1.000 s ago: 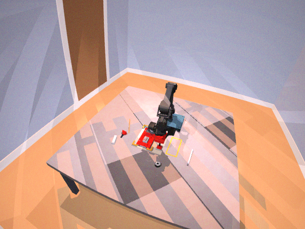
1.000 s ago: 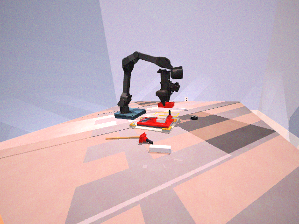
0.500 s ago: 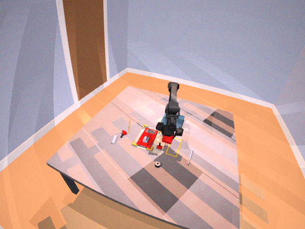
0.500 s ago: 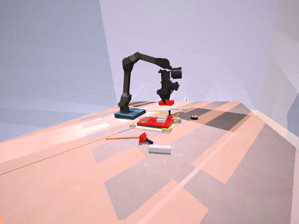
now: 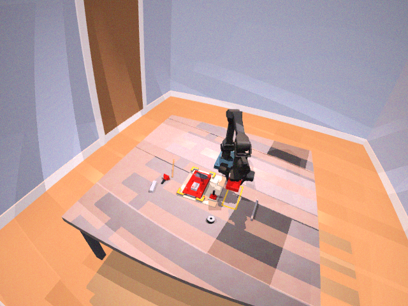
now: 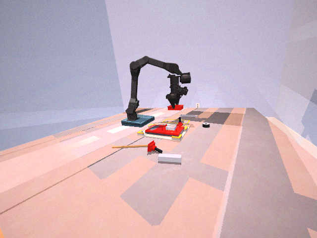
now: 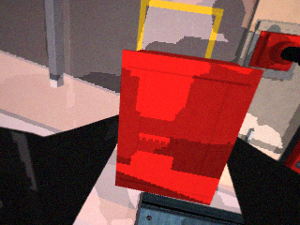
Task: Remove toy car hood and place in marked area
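The hood, a red open box-like panel [image 5: 233,185] [image 6: 175,107] [image 7: 187,103], hangs level or nearly so, clear above the table. My gripper [image 5: 234,180] [image 6: 175,104] [image 7: 172,130] is shut on the hood, one finger at each long side. The marked area, a yellow outline [image 5: 229,207] [image 6: 185,120] [image 7: 183,6], lies on the table; in the wrist view it shows beyond the hood's far end and is partly hidden by it. The toy car [image 5: 206,183] [image 6: 156,131] sits hoodless in its pale tray with yellow corners, beside the outline.
A red piece with a black lever [image 5: 213,196] [image 6: 180,123] [image 7: 268,49] stands between car and outline. A grey bar [image 5: 254,210] [image 6: 189,116] [image 7: 55,42] lies beyond the outline. A black-and-white ring [image 5: 210,219] [image 6: 205,125], white block [image 5: 152,186] [image 6: 169,157] and red-headed tool [image 5: 166,178] [image 6: 151,146] lie farther off.
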